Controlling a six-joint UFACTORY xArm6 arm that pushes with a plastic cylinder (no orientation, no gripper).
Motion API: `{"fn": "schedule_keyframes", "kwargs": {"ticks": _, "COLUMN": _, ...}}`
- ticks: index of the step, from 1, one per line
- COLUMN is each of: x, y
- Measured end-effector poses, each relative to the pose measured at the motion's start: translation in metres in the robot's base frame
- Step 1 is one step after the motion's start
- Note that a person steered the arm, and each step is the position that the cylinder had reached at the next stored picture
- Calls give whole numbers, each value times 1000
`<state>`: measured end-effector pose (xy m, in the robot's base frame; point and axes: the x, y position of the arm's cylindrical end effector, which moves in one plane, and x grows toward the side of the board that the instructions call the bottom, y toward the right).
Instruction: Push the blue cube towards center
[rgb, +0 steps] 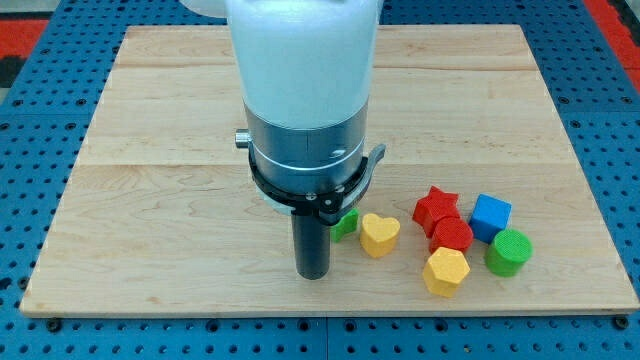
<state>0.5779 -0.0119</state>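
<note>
Clearly, my tip (312, 274) sits well left of the blue cube (491, 216); no claw exists.
Red star (436, 207), red block (452, 236) and green cylinder (509, 251) crowd it; a careless push scatters them across the worktop (150, 150).

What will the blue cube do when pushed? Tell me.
The blue cube sits flat-faced on the wooden board, so it likely slides, not rolls. An off-centre push may spin it. The green cylinder seems to touch it and may drag along.
</note>
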Motion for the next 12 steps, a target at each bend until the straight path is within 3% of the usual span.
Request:
{"fn": "schedule_keyframes", "kwargs": {"ticks": 2, "x": 0, "y": 0}}
{"fn": "schedule_keyframes", "kwargs": {"ticks": 4, "x": -16, "y": 93}}
{"fn": "schedule_keyframes", "kwargs": {"ticks": 6, "x": 40, "y": 91}}
{"fn": "schedule_keyframes", "kwargs": {"ticks": 8, "x": 31, "y": 187}}
{"fn": "schedule_keyframes", "kwargs": {"ticks": 9, "x": 17, "y": 187}}
{"fn": "schedule_keyframes", "kwargs": {"ticks": 10, "x": 13, "y": 138}}
{"fn": "schedule_keyframes", "kwargs": {"ticks": 11, "x": 14, "y": 132}}
{"fn": "schedule_keyframes", "kwargs": {"ticks": 12, "x": 19, "y": 189}}
